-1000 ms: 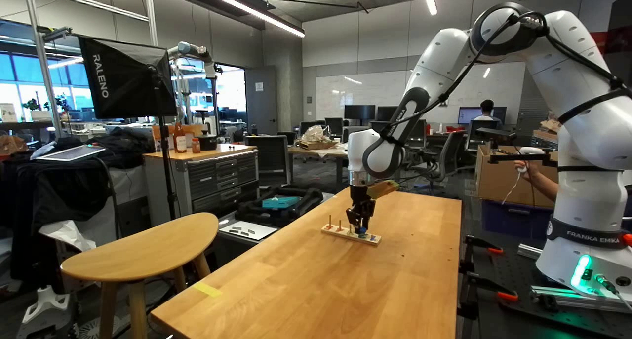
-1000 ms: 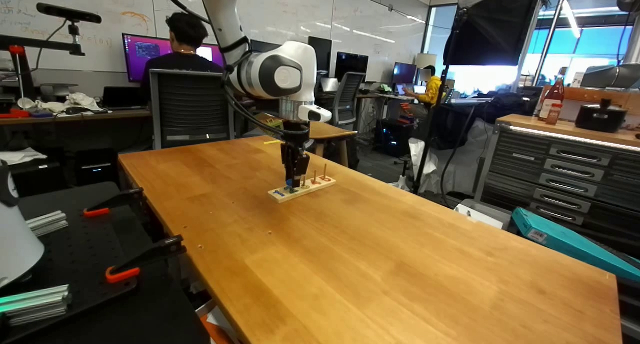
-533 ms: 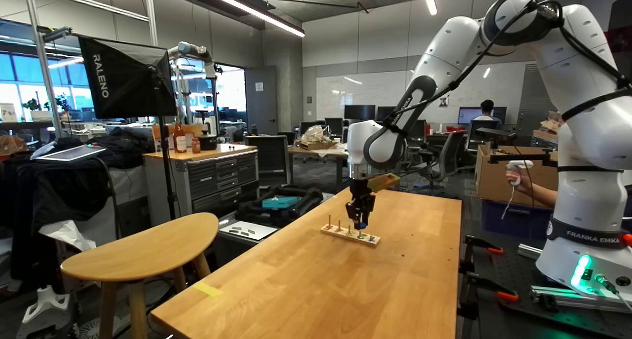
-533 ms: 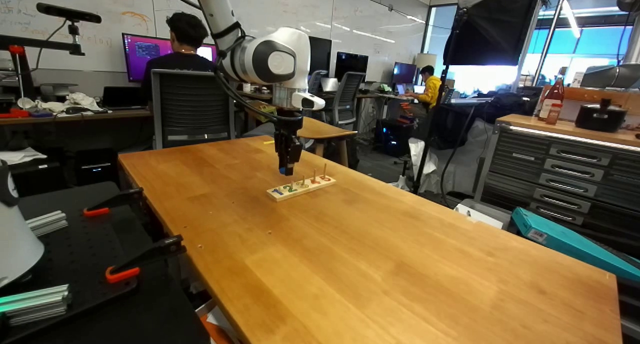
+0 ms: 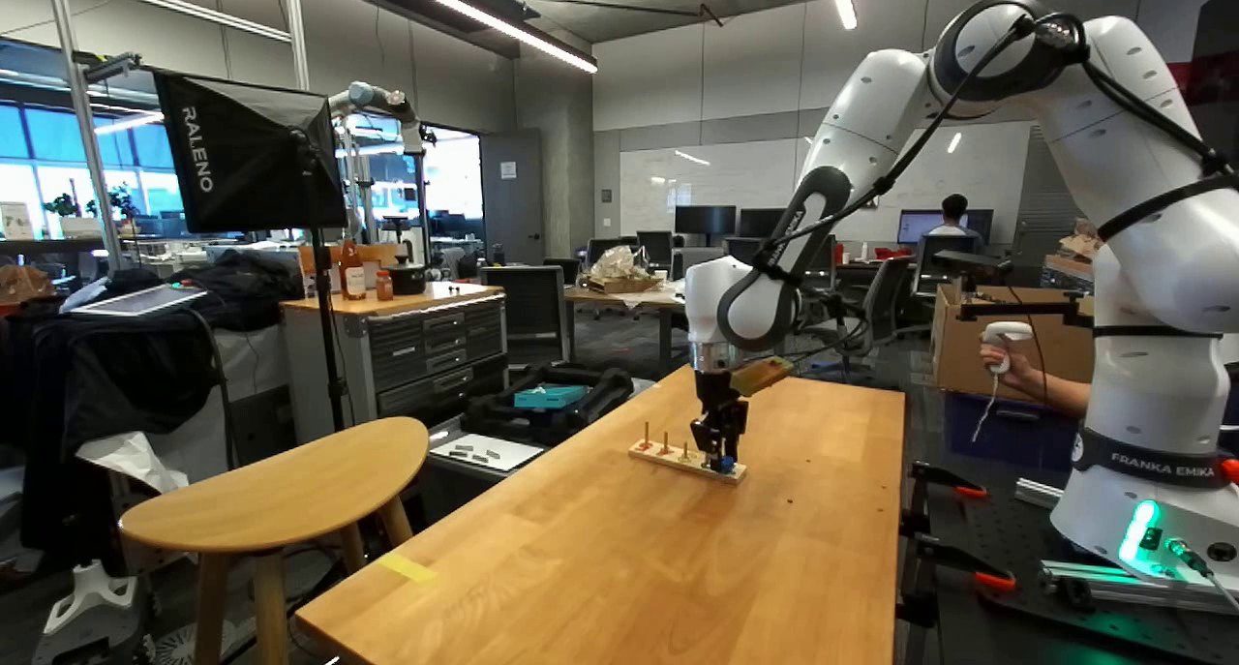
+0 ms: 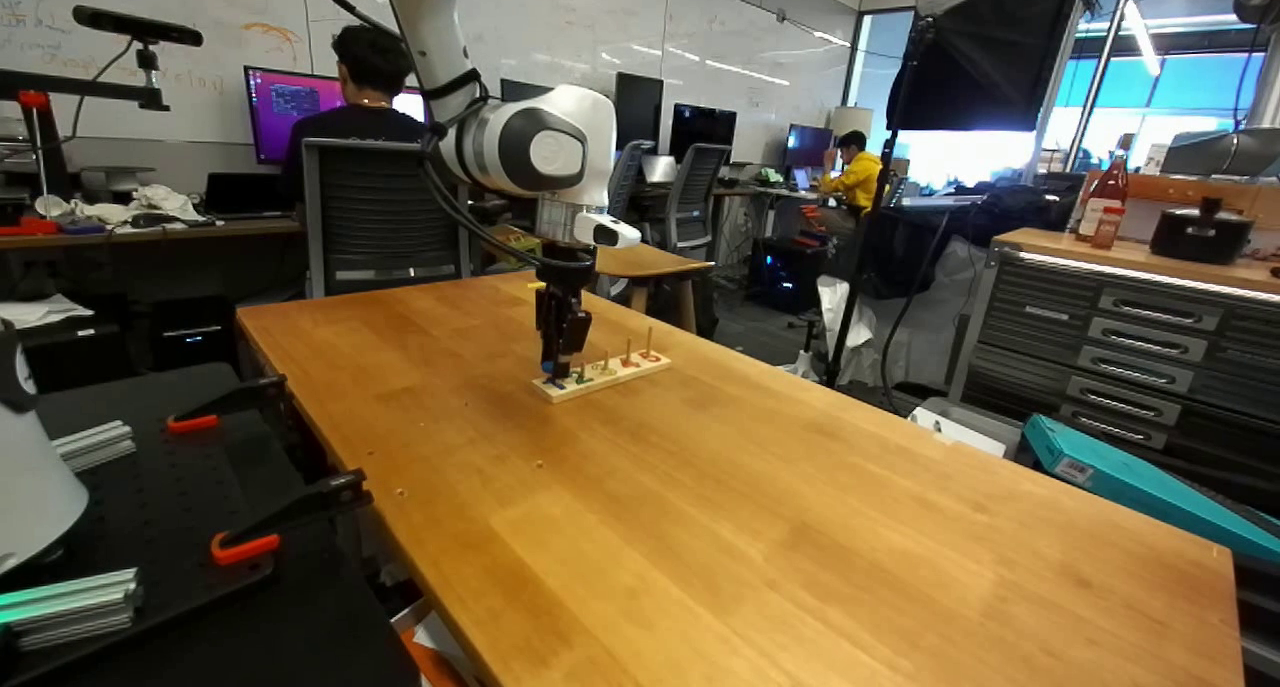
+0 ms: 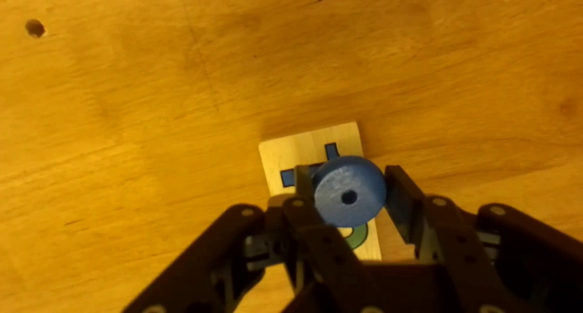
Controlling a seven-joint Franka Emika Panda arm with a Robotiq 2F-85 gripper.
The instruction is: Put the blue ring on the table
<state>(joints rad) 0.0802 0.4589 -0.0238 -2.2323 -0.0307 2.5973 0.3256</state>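
Observation:
The blue ring (image 7: 334,210) is a small round disc with a centre hole, seen in the wrist view between my fingers. My gripper (image 7: 348,185) is shut on it. In the exterior views the blue ring (image 5: 724,465) (image 6: 548,368) is low at the fingertips of my gripper (image 5: 718,452) (image 6: 558,359), over the end of the light wooden strip (image 5: 658,457) (image 6: 575,395) (image 7: 291,150) with a printed blue 1. Whether the ring touches the strip, I cannot tell. The strip lies on the long wooden table (image 5: 619,568) (image 6: 760,507) (image 7: 136,121).
Thin upright pegs (image 5: 647,435) (image 6: 649,339) rise from the strip's far part, beside my gripper. Black clamps (image 5: 953,481) (image 6: 300,517) grip the table edge on the robot's side. A small rounded wooden table (image 5: 290,481) stands beside the long table.
My gripper, holding the blue ring, has risen from near the green 2 on the strip, shifted toward the end with the blue 1, and come down low there. The strip has barely moved.

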